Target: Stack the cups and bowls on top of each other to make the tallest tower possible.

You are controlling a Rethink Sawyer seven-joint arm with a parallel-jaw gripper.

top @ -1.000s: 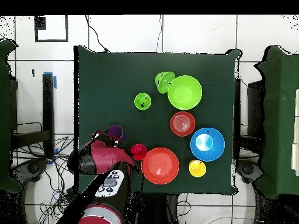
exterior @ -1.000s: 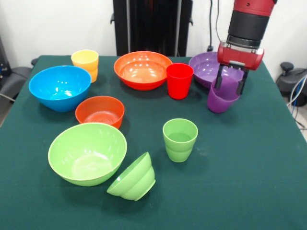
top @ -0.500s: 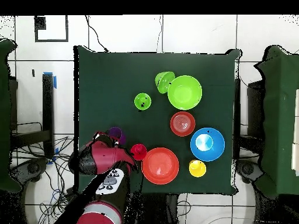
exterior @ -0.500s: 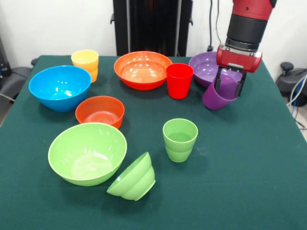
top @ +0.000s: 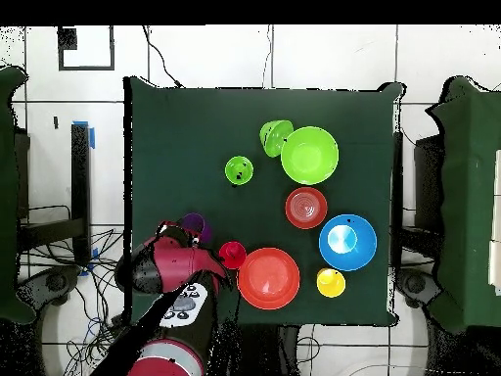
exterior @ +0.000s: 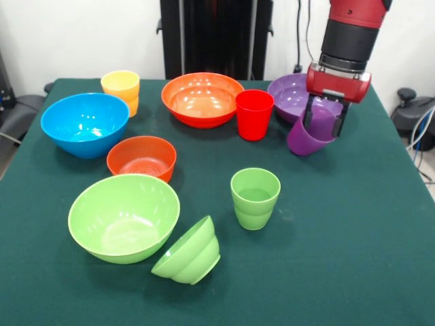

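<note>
My gripper (exterior: 325, 123) is shut on the rim of the purple cup (exterior: 306, 141), which hangs tilted just above the cloth in front of the purple bowl (exterior: 289, 92). In the overhead view the arm covers the gripper and only part of the purple cup (top: 194, 224) shows. The red cup (exterior: 254, 114) stands upright to its left, next to the large orange bowl (exterior: 202, 98). The green cup (exterior: 255, 197) stands mid-table and the yellow cup (exterior: 121, 88) at the far left. No tower is in view; each piece stands apart.
A blue bowl (exterior: 85, 123), a small orange-red bowl (exterior: 141, 157) and a large green bowl (exterior: 124, 217) fill the left side. The small green bowl (exterior: 190, 252) lies on its side near the front edge. The green table cloth (exterior: 353, 238) is bare at the right.
Over the last second the gripper barely moved with the purple cup, which stayed tilted. Nothing else moved.
</note>
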